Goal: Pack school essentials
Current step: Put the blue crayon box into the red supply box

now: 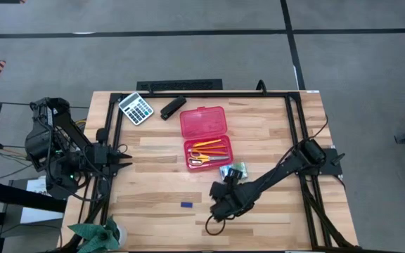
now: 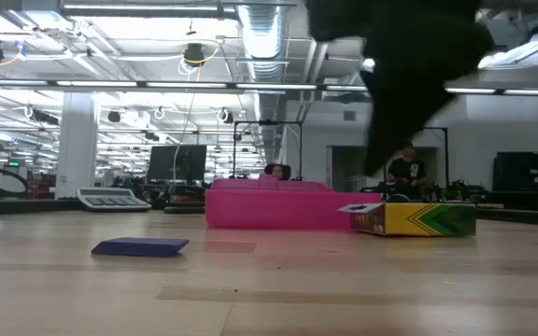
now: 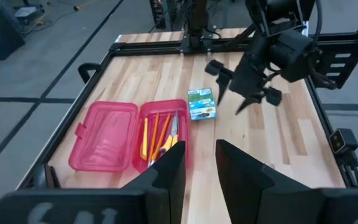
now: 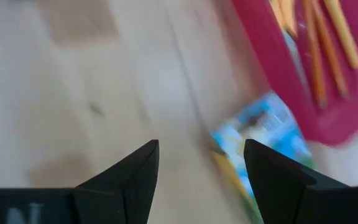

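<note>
An open pink pencil case [image 1: 204, 137] lies mid-table. Its tray holds yellow-handled scissors [image 1: 201, 161], orange pencils [image 1: 209, 144] and a yellow pen [image 3: 145, 137]. The green-and-white packet [image 1: 236, 170] lies flat on the table at the tray's near right corner, also seen as the packet [image 4: 263, 143]. The tiny blue piece [image 1: 186, 205] lies flat toward the near edge. My right gripper [image 1: 227, 184] hangs open and empty over the table just near of the packet, fingers pointing down [image 3: 241, 93]. My left gripper [image 1: 121, 156] waits open at the left edge.
A grey calculator [image 1: 136, 107] and a black stapler [image 1: 173, 107] lie at the far left, beyond the case. A green bundle [image 1: 97, 235] sits at the near left corner. A black frame [image 1: 290, 126] runs along the table's sides. Bare wood lies between the blue piece and the case.
</note>
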You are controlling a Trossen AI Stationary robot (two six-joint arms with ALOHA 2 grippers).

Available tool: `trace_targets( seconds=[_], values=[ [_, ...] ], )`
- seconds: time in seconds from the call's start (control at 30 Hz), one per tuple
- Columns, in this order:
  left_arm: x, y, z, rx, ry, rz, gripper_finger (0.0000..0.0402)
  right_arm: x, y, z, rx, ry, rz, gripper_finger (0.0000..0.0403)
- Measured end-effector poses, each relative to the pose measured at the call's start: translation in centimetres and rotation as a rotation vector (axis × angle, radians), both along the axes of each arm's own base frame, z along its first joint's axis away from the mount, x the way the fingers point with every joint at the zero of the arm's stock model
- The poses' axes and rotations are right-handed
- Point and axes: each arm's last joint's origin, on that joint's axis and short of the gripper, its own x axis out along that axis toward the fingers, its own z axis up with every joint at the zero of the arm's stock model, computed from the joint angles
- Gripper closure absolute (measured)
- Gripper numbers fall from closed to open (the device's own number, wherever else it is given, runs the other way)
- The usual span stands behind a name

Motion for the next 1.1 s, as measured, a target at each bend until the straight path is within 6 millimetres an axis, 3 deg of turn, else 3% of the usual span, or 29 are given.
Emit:
trace_targets(
  seconds=[0.47, 1.1],
  values=[
    [0.0, 0.0, 0.0, -0.006, -0.003, 0.007, 0.0319, -0.6, -1.4, -3.0, -0.021, 0.043, 0.011, 0.0158],
    [0.0, 0.0, 0.0, -0.008, -0.005, 0.009, 0.0319, 0.1, -4.0, -3.3, -0.032, 0.062, -0.071, 0.0168]
  ],
)
